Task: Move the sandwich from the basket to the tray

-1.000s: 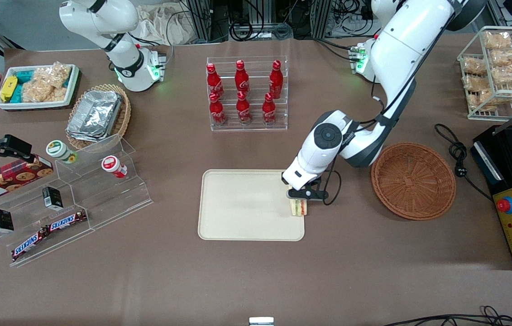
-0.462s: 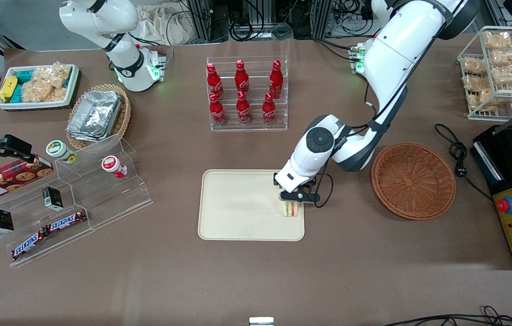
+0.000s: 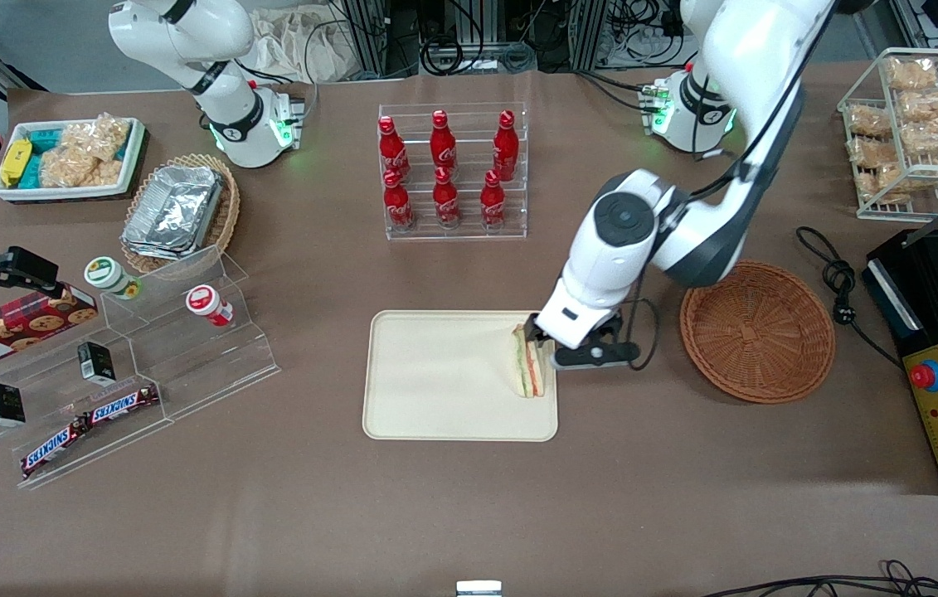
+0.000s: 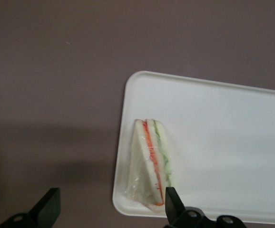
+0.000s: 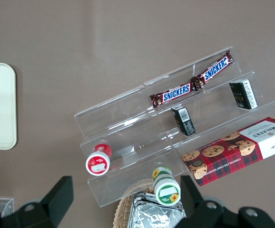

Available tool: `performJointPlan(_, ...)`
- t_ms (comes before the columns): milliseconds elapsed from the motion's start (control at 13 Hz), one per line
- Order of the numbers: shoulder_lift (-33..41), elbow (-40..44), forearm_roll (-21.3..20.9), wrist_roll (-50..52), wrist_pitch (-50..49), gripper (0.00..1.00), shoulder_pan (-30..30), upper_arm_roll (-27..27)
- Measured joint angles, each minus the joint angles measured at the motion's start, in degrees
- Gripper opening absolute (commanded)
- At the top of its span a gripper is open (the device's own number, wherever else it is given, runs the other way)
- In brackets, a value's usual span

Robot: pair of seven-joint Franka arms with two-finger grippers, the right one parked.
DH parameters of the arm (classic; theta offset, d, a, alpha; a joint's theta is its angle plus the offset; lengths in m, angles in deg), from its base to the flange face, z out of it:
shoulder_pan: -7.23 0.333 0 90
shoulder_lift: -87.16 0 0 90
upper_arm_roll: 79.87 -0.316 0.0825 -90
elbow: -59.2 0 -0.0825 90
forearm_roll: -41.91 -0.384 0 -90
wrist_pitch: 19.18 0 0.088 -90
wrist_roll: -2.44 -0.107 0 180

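White sandwich [image 3: 528,367] with red-orange and green stripes on a cream tray [image 3: 435,390]; above it, the gripper [image 3: 547,344] with black fingers. Reddish-brown woven basket [image 3: 757,332] at right of centre, brown table [image 3: 469,514], red bottles [image 3: 445,170] at upper centre.

Brown table [image 3: 469,506] with goods laid out around the tray [image 3: 435,381]

The basket [image 3: 757,330] sits beside the tray toward the working arm's end; the bottle rack [image 3: 452,170] stands farther from the front camera than the tray; the clear stepped shelf [image 3: 137,365] lies toward the parked arm's end. The gripper [image 3: 537,338] hangs open above the tray's edge.
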Motion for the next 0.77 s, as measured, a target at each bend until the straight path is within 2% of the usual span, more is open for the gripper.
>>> performJointPlan(308,7.98,2.01,10.65,-12.11,-14.94,0.99,-0.05,-8.06)
performJointPlan(615,9.77,12.25,15.21,-24.36,-34.67,0.99,1.01,-17.9)
performJointPlan(769,11.92,13.67,16.68,-30.63,-41.1,0.99,5.59,-18.93)
